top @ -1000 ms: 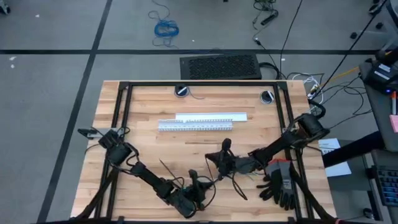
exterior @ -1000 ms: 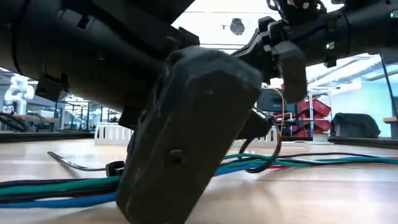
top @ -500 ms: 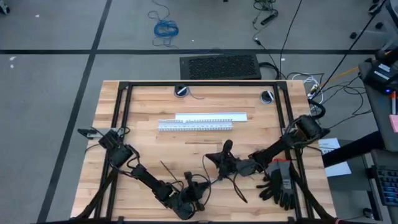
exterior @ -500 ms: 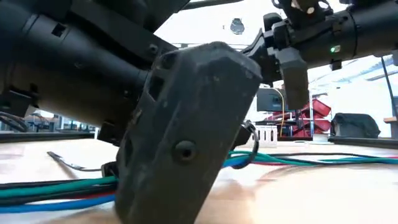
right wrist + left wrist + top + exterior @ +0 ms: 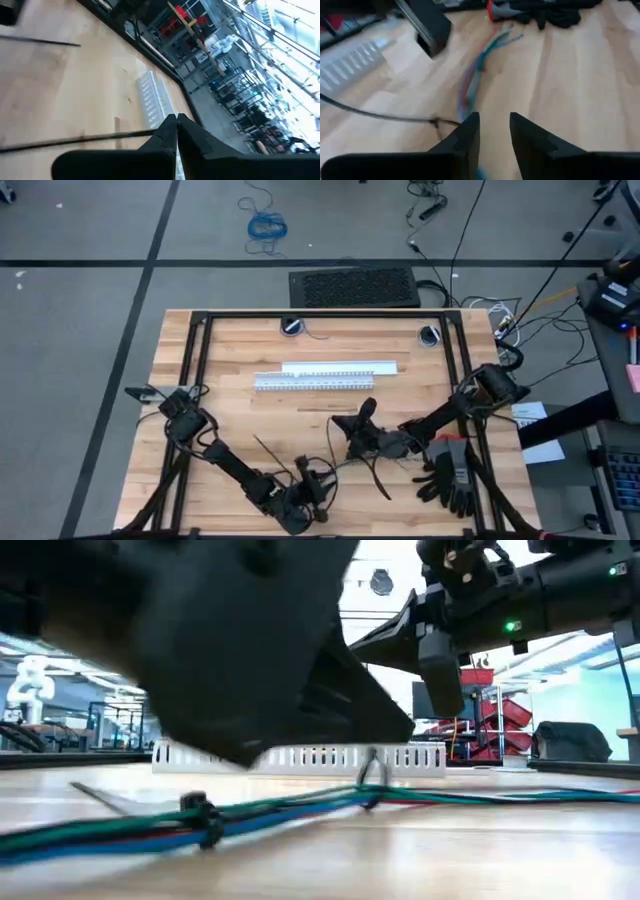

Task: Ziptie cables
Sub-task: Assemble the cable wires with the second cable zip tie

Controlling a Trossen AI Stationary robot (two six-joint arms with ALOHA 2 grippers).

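Item 1, cables [image 5: 300,808]: slim bundle of blue, green and red wires lying flat on the wooden table [image 5: 230,350], near the front edge at about 6 o'clock, running between the two grippers. One ziptie [image 5: 203,818] is cinched round it; its thin tail [image 5: 105,797] lies on the wood. A second ziptie loop [image 5: 372,780] stands loose round the bundle farther along.

Item 2, left gripper [image 5: 494,131]: at roughly 7 o'clock of the table, low over the bundle's end. Fingers [image 5: 468,135] stand a narrow gap apart with nothing seen between them.

Item 3, right gripper [image 5: 176,126]: at about 5 o'clock, fingers pressed together. A thin dark strip [image 5: 75,140] runs toward the tips; whether they pinch it cannot be told.

Item 4, surroundings: white slotted duct [image 5: 325,374] at centre, black glove [image 5: 452,476] at 4 o'clock.

Handling note, judged: the step appears to be drawing the second loop tight. Steady the bundle beside the loop and pull the tail straight along its length, so the wires do not splay or slip out.
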